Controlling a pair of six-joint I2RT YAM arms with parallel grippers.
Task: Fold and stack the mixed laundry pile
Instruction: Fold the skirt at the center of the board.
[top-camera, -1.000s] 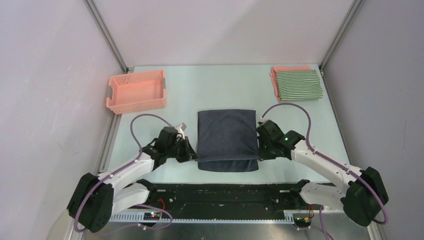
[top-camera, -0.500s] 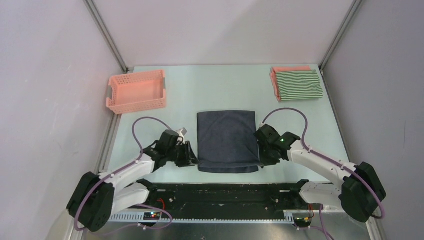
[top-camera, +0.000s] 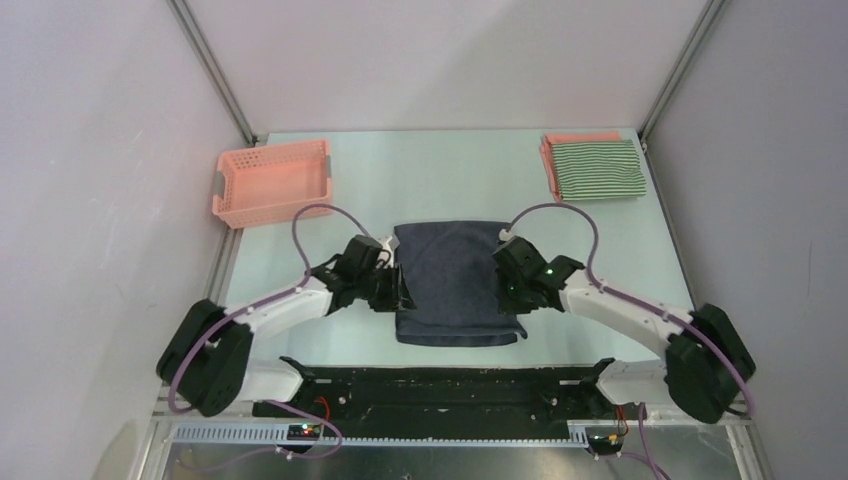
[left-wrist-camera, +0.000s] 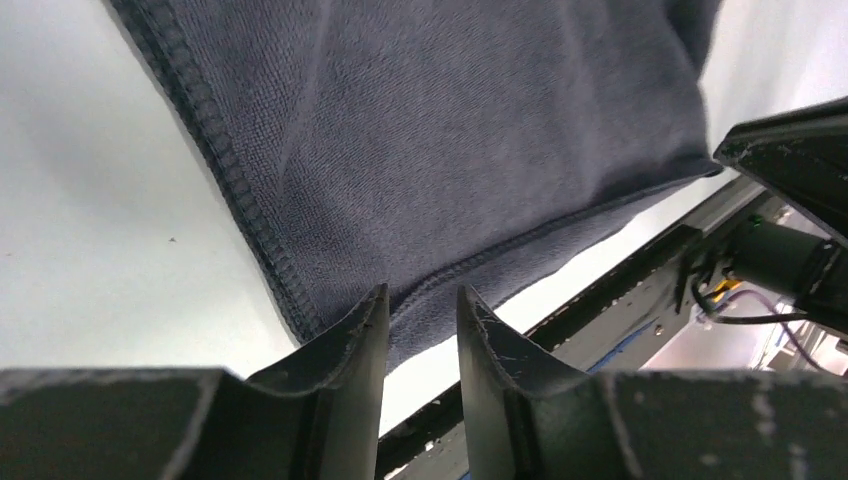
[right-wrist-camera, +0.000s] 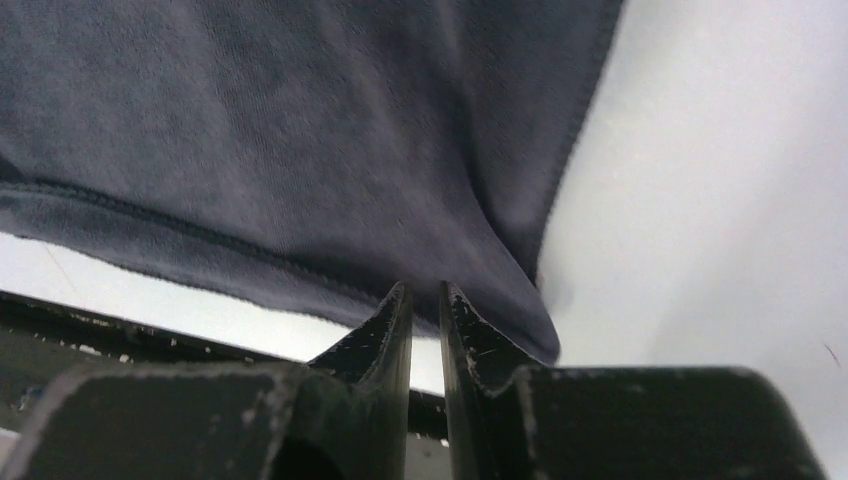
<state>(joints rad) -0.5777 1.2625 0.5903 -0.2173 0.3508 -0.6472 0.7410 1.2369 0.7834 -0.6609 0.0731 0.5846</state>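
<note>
Both arms have swung inward over the navy-grey garment (top-camera: 452, 272), left claw (top-camera: 398, 294) and right claw (top-camera: 507, 294) slightly parted, empty.

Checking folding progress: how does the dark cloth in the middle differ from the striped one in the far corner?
The dark navy-grey cloth is plain; the green-and-white striped cloth is patterned. The dark one lies directly on the table; the striped one sits on a salmon-pink cloth. Both are folded flat.

Robot lab: aluminium-framed enclosure (top-camera: 212, 72)
</note>
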